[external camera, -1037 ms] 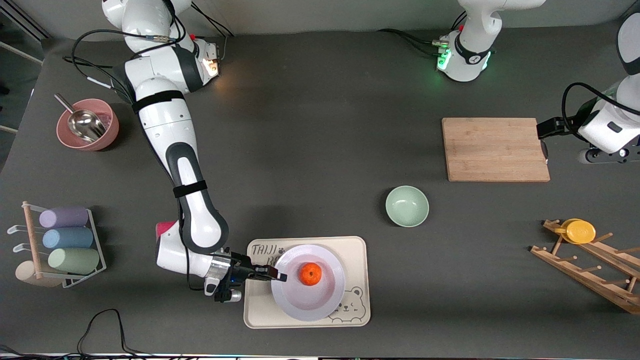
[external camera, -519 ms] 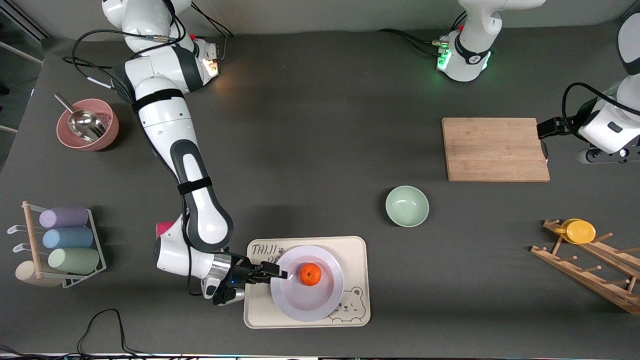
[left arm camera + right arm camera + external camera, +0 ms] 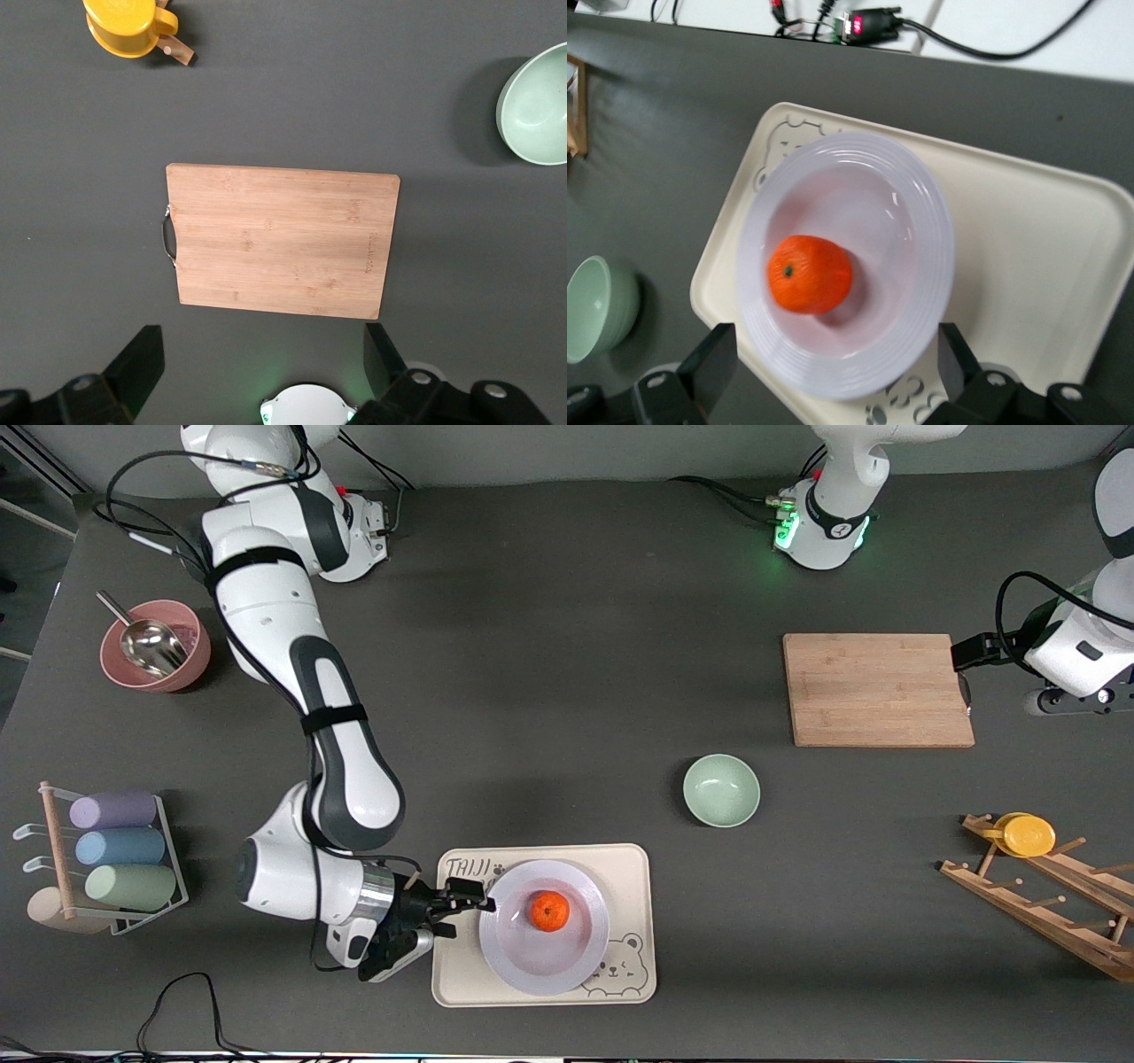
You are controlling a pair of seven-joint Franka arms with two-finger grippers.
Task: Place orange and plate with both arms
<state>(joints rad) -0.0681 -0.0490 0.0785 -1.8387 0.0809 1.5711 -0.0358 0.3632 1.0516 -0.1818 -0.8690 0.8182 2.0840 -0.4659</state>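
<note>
A dark grey table [image 3: 567, 691] fills the front view. The right arm [image 3: 310, 717] runs from the frame's top edge down toward the bottom centre. The left arm [image 3: 1076, 646] waits at the frame's right edge, its gripper [image 3: 257, 376] spread wide in the air over the table beside a wooden cutting board [image 3: 877, 689].

A cream tray [image 3: 633, 921] with a bear drawing lies low in the frame's centre. The plate [image 3: 542, 926], glossy white with a lavender tint, sits flat on the tray. The orange [image 3: 550, 911] rests in the plate's hollow.

The right gripper [image 3: 467, 899] is rising well above the plate's rim, its fingers parted and holding nothing; in the right wrist view the two fingertips [image 3: 713, 359] stand well apart, either side of the plate edge.

Judgement: the plate and orange look placed, so the step in hand is letting go cleanly. Doing it well means backing away along the line of the fingers, upward, without catching the rim, since a nudge could slide the plate or roll the orange

A pale-green bowl [image 3: 721, 790] stands apart, higher in the frame
</note>
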